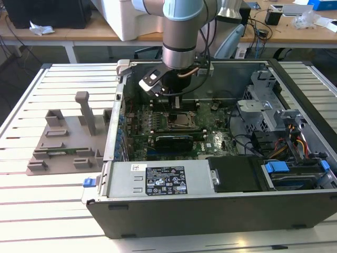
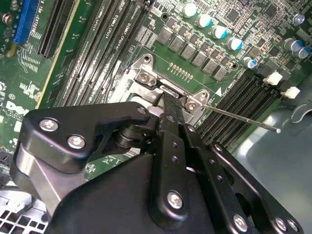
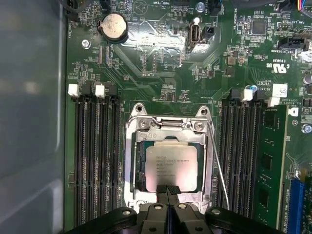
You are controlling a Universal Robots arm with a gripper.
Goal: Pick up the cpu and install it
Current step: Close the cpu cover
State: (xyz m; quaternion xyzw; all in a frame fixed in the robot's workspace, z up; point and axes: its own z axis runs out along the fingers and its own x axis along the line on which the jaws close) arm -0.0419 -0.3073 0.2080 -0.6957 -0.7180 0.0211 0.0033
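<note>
Plainly, the cpu [image 3: 171,165] lies flat in its socket [image 3: 129,161] on the board inside the open case [image 1: 210,211]. The fingers [image 3: 163,194] are pinched together with nothing between them, their tips at the middle of one cpu edge. Whether they touch it I cannot tell. The chip lies just beyond the tips, square to the socket frame.

Wooden desk [image 1: 79,34] behind a slatted metal table [image 1: 52,211].
</note>
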